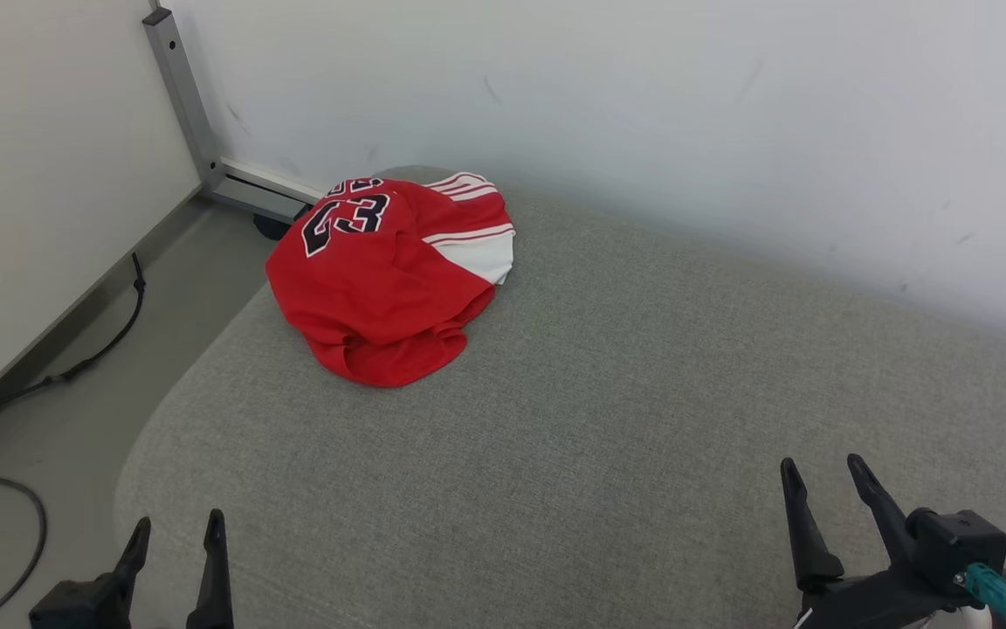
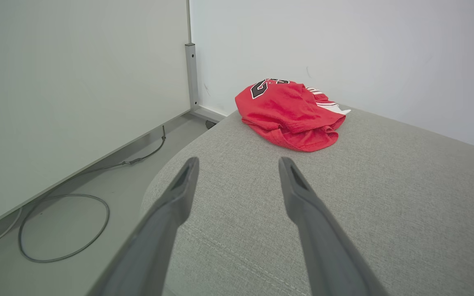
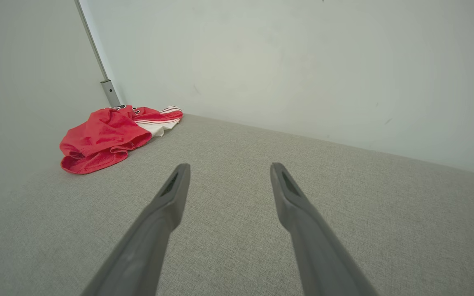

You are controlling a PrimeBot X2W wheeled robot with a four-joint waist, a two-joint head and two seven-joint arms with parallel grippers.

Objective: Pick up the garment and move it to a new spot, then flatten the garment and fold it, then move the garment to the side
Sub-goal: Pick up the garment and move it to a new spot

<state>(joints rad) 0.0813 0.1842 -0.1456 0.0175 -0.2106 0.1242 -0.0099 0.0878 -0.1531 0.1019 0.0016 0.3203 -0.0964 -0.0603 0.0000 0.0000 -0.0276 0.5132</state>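
Observation:
A red garment with a black number and white striped trim lies crumpled in a heap near the far left corner of a grey cushioned surface. The left wrist view has the garment ahead of the fingers, and the right wrist view has the garment far to the left. My left gripper stands open at the lower left, over the cushion's near edge. At the lower right my right gripper is open too. Neither touches the garment, and both hold nothing.
A white wall runs right behind the cushion. A grey metal post and its foot stand in the corner beside the garment. Left of the cushion is bare floor with dark cables along a white panel.

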